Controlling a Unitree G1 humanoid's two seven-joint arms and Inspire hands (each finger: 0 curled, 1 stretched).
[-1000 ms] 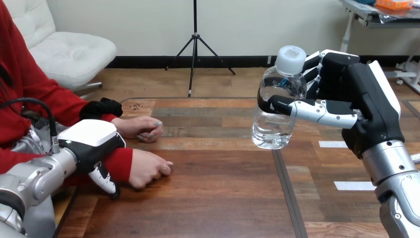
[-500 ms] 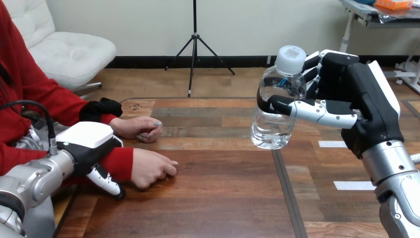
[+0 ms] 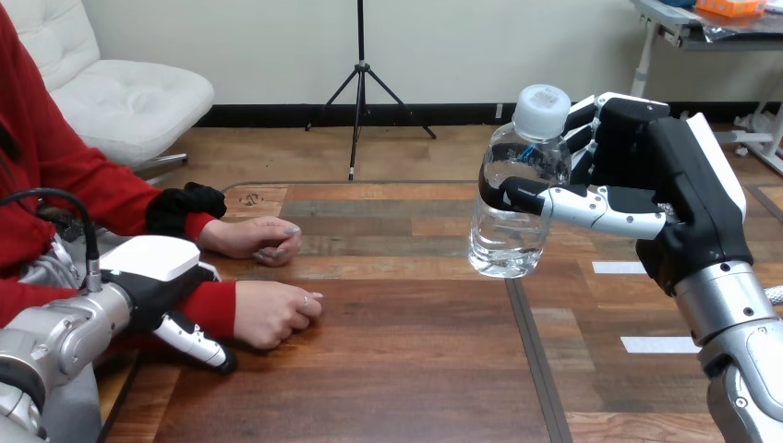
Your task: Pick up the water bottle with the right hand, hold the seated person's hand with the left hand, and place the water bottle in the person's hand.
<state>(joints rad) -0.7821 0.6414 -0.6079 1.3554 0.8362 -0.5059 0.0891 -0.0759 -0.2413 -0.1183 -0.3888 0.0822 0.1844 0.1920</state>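
One step of three is complete: the right hand [image 3: 665, 171] has fingers and thumb clamped round the water bottle [image 3: 513, 198], held upright above the table [image 3: 397, 388], well apart from the person. The left hand [image 3: 157, 272] lies over the red-sleeved wrist of the person's hand [image 3: 272, 314] nearer the robot, a loose fist on the wood; whether it grips cannot be told. Next, secure that hold, then carry the bottle leftward once the palm opens.
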